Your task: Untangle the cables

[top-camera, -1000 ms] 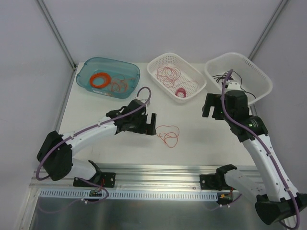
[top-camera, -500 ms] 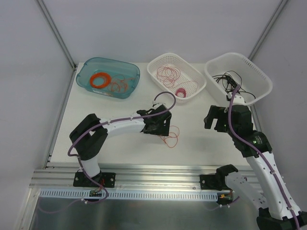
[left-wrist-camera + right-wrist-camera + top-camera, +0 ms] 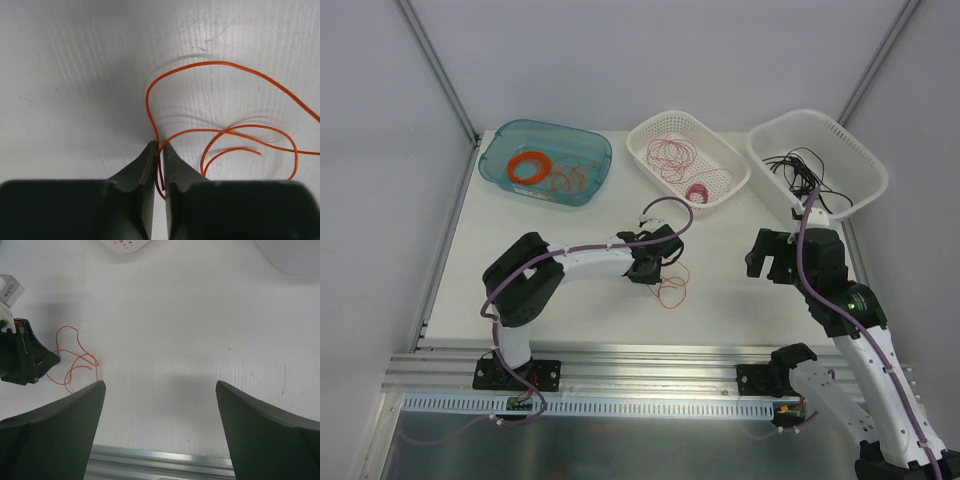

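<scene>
A thin red-orange cable lies in loose loops on the white table, right of centre. My left gripper is down at the loops' left side. In the left wrist view the left gripper is shut, with a strand of that cable pinched between its tips. My right gripper hovers open to the right of the cable, with nothing in it. The right wrist view shows the right gripper wide apart over bare table, with the cable and the left gripper at the left.
At the back left, a teal bin holds a thick orange ring and orange cables. The middle white basket holds red cables and a pink spool. Black cables lie in the right basket. An aluminium rail runs along the near edge.
My left arm reached right to the cable on the table, and its gripper went from open to shut on a strand. My right arm drew back a little toward the near edge.
</scene>
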`<state>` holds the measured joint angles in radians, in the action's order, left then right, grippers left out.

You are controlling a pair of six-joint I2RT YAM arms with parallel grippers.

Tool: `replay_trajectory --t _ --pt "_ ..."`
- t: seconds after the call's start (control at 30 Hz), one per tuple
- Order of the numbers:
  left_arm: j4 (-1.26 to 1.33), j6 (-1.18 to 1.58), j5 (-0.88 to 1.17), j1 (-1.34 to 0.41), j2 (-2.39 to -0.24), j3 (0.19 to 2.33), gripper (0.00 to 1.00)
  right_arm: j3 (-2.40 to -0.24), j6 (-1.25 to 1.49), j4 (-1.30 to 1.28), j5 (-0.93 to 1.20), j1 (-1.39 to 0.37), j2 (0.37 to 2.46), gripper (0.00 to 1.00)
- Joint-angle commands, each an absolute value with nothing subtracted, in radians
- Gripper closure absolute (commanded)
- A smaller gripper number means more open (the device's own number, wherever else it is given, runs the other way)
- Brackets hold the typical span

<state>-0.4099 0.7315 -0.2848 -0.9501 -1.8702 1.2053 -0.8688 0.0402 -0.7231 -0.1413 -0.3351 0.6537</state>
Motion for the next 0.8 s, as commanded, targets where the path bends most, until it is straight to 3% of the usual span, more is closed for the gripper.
replay_trajectory --t 0.0,0.07,0.4,0.77 --pt "-0.451 0.736 -0.348 -0.960 -1.836 1.187 0.95 -0.867 0.035 -0.712 -0.124 -0.330 0.655 0.03" --pt "-0.456 0.724 -0.362 -0.960 -1.818 1.177 1.00 -0.868 0.037 -0.710 -0.121 -0.331 0.658 0.03" --pt "-0.509 0.557 -0.407 -0.922 -1.579 1.225 1.00 -0.871 0.038 -0.710 -0.120 -0.331 0.670 0.03" --pt "-0.580 0.350 -0.311 -0.568 -1.388 1.486 1.00 -0.879 0.034 -0.722 -0.127 -0.331 0.673 0.03"
